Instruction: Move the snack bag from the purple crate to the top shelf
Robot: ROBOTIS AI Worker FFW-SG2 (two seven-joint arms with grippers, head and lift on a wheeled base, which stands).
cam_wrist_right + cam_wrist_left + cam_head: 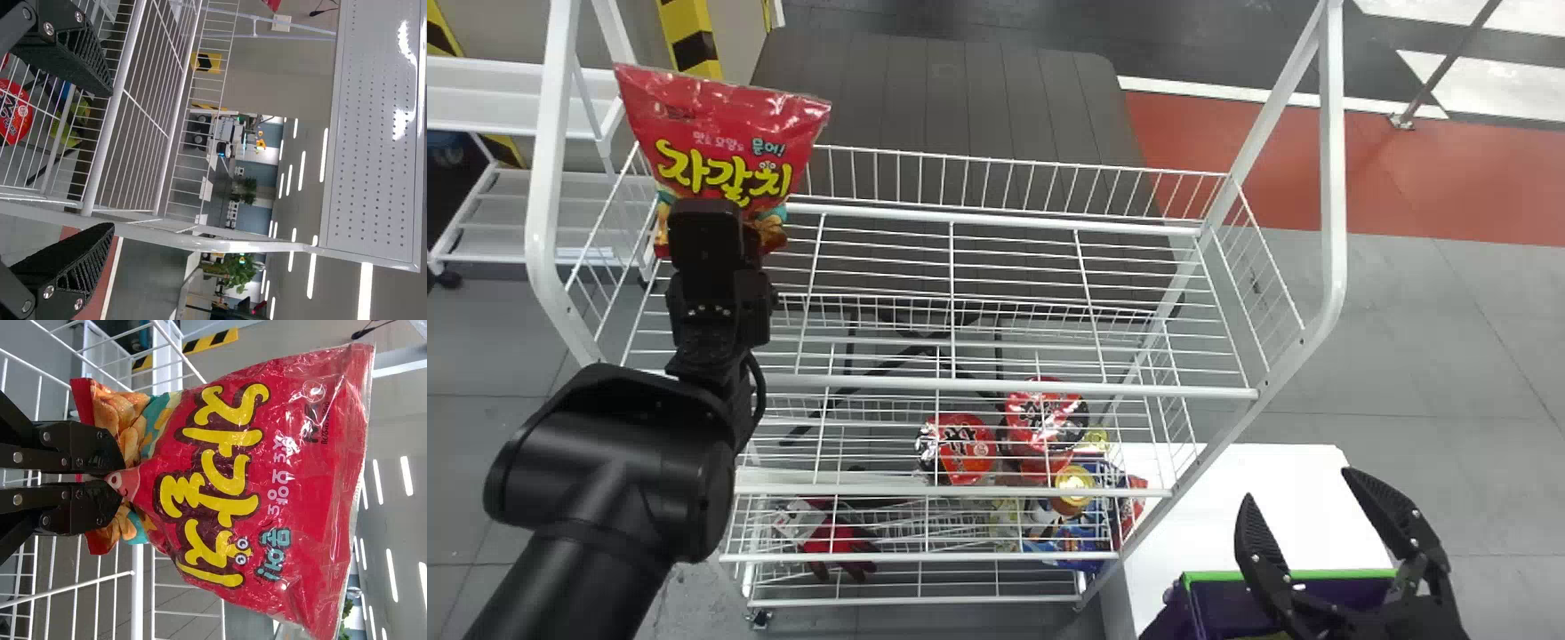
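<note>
My left gripper [710,236] is at the left end of the top shelf [1005,388], shut on the red snack bag [720,133]. In the left wrist view the gripper [119,481] pinches the lower end of the snack bag [267,480]; the bag runs sideways from the fingers, with the wire basket behind. My right gripper [1296,485] is parked open over the purple crate [1209,607] at lower right, its fingers apart with nothing between them; the right wrist view shows the same gripper [111,160] open.
White posts [1332,160] and wire side walls bound the rack. Lower shelves hold red noodle packs [963,447], other packets and a red glove [840,540]. A white table [1254,471] adjoins the rack's right side, and a dark table [960,107] stands behind.
</note>
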